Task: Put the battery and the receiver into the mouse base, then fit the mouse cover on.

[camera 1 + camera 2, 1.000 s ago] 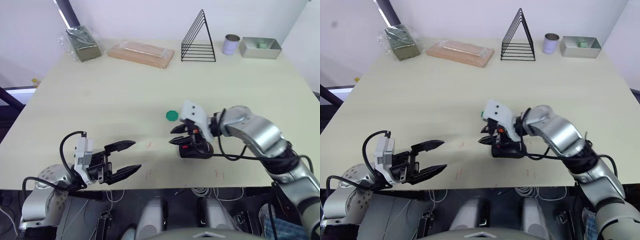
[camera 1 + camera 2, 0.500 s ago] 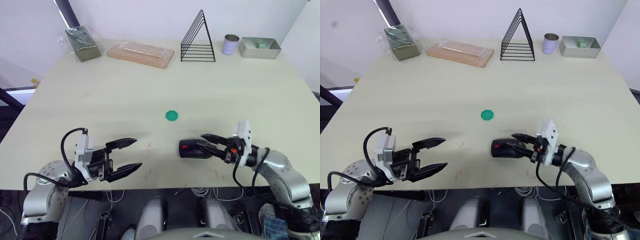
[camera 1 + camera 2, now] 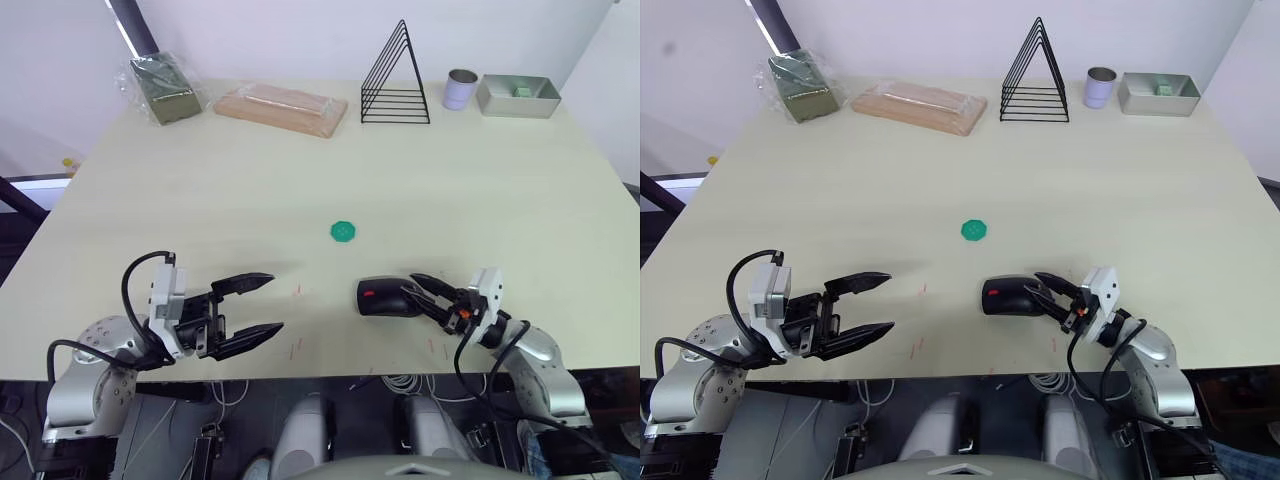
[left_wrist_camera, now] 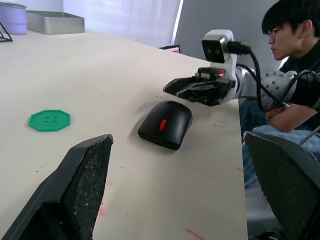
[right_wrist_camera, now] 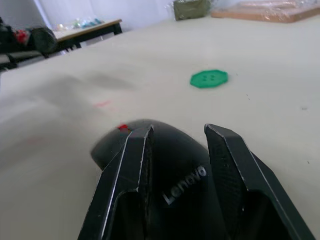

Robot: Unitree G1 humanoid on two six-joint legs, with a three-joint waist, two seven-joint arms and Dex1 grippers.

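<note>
Mouse cover [image 3: 386, 297] is seen fitted on the mouse, which lies flat on the surface [image 3: 320, 170] near its front edge, a small red mark showing on its top. The green disc [image 3: 344, 232] lies apart from it, further back on the surface. The right end effector [image 3: 428, 293] is held low at the mouse's right end, its two fingers parted and gripping nothing; whether the tips touch the shell cannot be told. The left end effector [image 3: 252, 308] hovers at the front left edge, fingers spread wide and empty, well apart from the mouse. A seated person [image 4: 292, 65] is visible beyond the right arm in the left wrist view.
</note>
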